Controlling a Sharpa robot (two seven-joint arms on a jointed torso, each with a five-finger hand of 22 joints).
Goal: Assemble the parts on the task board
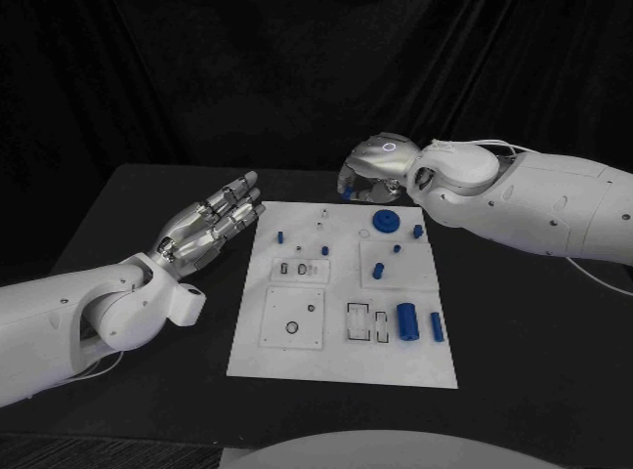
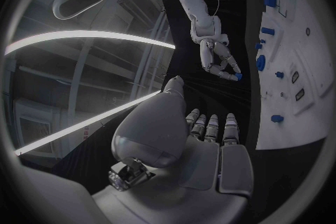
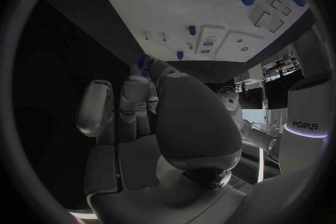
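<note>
The white task board [image 1: 342, 363] lies in the middle of the black table. On it are a blue gear [image 1: 386, 220], small blue pegs [image 1: 377, 271] and two blue cylinders [image 1: 406, 320] near its right edge. My right hand [image 1: 374, 168] hovers over the board's far edge and pinches a small blue part [image 1: 348, 193] at its fingertips. The left wrist view shows that hand [image 2: 220, 60] with the blue part [image 2: 239, 75], and the right wrist view shows the part [image 3: 143, 61] above the board [image 3: 210, 11]. My left hand [image 1: 213, 219] is beside the board's left edge, fingers straight and apart, holding nothing.
The board has several recessed plates and slots [image 1: 294, 317] across its near half. Bare black table [image 1: 542, 332] lies on both sides of the board and in front of it. A dark curtain stands behind the table.
</note>
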